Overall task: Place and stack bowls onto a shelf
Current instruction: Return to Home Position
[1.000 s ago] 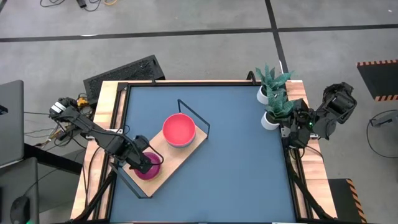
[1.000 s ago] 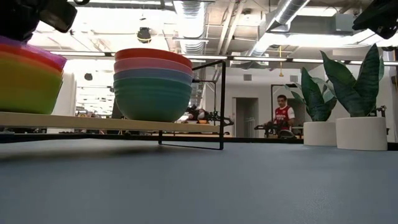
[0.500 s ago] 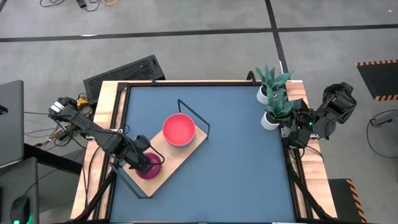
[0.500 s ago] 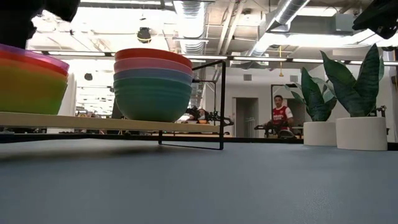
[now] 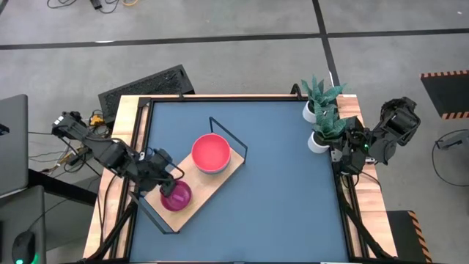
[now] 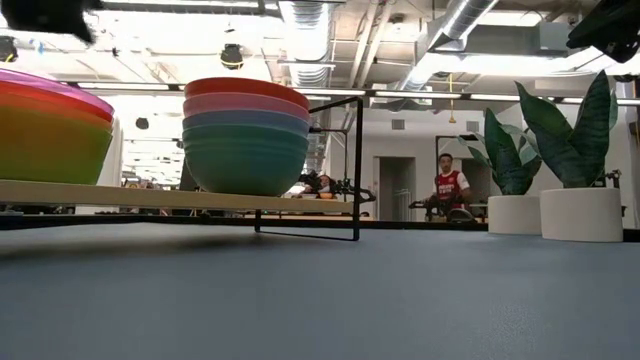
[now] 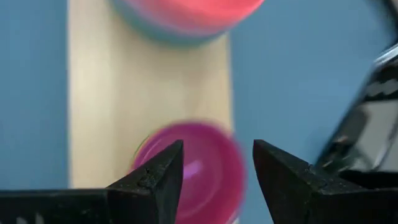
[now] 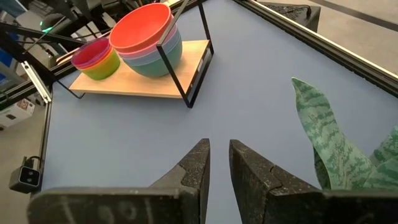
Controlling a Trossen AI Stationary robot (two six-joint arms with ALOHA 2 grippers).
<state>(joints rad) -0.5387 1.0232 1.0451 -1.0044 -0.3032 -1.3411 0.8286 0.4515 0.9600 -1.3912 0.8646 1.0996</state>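
Both empty: left gripper spread at shelf edge beside purple bowl; right gripper nearly closed at table edge.

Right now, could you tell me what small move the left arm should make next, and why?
Probably lift the left gripper clear and draw it back off the shelf: it hangs open and empty by the purple bowl, and every bowl in view already sits stacked there.
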